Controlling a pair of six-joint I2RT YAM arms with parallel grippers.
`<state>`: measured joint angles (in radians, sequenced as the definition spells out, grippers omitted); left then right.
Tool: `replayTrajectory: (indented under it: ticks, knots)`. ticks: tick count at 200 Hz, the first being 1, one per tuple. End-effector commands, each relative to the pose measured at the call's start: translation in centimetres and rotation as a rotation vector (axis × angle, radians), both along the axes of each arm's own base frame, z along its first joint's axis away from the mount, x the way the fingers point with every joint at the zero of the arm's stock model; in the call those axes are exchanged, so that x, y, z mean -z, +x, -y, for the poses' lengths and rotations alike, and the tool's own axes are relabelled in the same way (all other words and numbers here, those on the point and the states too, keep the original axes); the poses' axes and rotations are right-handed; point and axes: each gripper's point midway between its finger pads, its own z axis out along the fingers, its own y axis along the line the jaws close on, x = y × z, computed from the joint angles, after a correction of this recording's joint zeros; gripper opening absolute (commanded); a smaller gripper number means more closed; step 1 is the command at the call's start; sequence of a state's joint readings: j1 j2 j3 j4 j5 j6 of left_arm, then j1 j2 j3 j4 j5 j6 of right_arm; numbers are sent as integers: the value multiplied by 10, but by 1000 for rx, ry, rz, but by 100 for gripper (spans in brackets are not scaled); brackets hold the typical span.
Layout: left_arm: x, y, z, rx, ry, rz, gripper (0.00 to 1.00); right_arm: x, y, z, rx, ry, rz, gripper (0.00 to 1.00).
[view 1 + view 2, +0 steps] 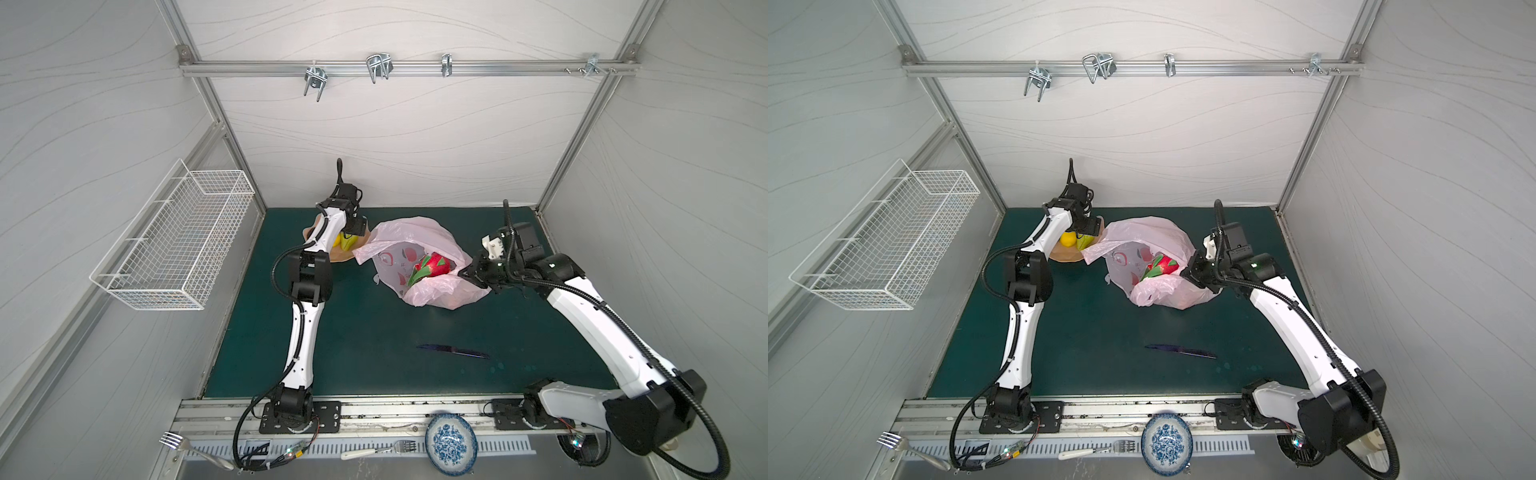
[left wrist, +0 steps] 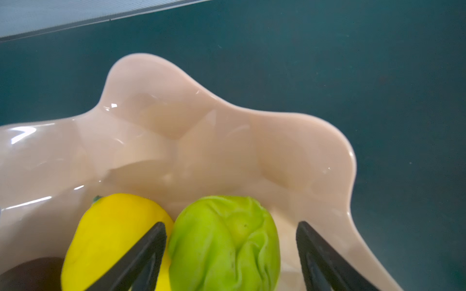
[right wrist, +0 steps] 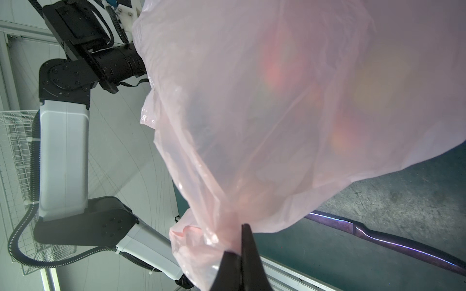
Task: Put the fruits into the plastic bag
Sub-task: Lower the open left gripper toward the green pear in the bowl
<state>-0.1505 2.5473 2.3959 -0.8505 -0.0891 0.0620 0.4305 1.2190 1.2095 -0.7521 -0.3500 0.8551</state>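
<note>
We've got left claw wide open astride the green pear in the bowl, lemon just outside; nothing gripped. Our right claw is pinched shut on the plastic bag rim, dragon fruit inside beyond it. Next: close on the pear, carry it over.

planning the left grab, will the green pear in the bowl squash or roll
The green pear looks wrinkled, so probably soft and squashy. Rounded on a glossy bowl, it may roll, though the lemon beside it should block one side.
</note>
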Motion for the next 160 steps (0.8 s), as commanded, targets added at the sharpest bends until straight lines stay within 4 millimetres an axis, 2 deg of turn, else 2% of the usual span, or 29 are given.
replayTrajectory:
  ticks: [1,25,55,106,160]
  knots:
    - [2,15,-2,15,5,40,83,-3,-7,1,-18,-6,-6,0]
    - [5,14,0,15,-5,32,80,-3,-8,1,-21,-7,-5,0]
    - [4,13,-4,-1,-24,29,68,-5,-8,0,-21,-4,0,0]
    - [0,1,-5,-8,-51,12,38,-8,-10,0,-21,-7,12,0]
    - [-17,-8,-4,-15,-105,45,27,-7,-14,-1,-21,-11,20,0]
